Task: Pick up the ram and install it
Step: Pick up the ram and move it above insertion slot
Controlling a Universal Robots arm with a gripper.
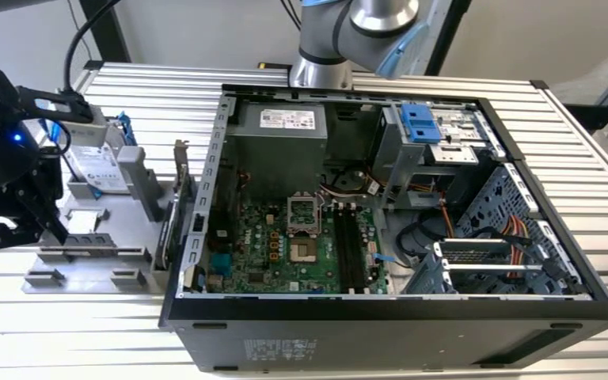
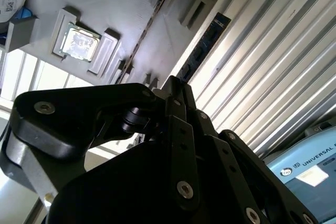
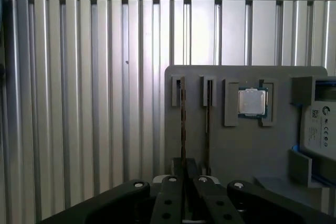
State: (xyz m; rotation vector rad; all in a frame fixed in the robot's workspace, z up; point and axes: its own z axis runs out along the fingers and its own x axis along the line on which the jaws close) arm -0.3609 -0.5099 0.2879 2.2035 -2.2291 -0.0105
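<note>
The ram [image 3: 182, 124] is a thin dark stick held on edge above the outer slot of a grey fixture plate [image 3: 247, 150]. My gripper [image 3: 185, 174] is right over its near end with the fingers drawn close together on the stick. In the second wrist view the ram [image 2: 202, 51] runs out from the tips of the gripper [image 2: 176, 85] along the plate's edge. In the exterior view the gripper [image 1: 56, 236] hangs over the fixture plate [image 1: 114, 210] at the exterior view's left, holding the ram [image 1: 98, 251]. The stick has left its slot.
A second stick [image 3: 208, 119] stands in the neighbouring slot, and a processor [image 3: 252, 102] sits beside it. A hard drive [image 1: 101, 162] rests further back on the plate. The open computer case [image 1: 389, 309] lies at centre, with the motherboard's memory slots [image 1: 348, 253] exposed. A ribbed aluminium table [image 3: 79, 103] lies underneath.
</note>
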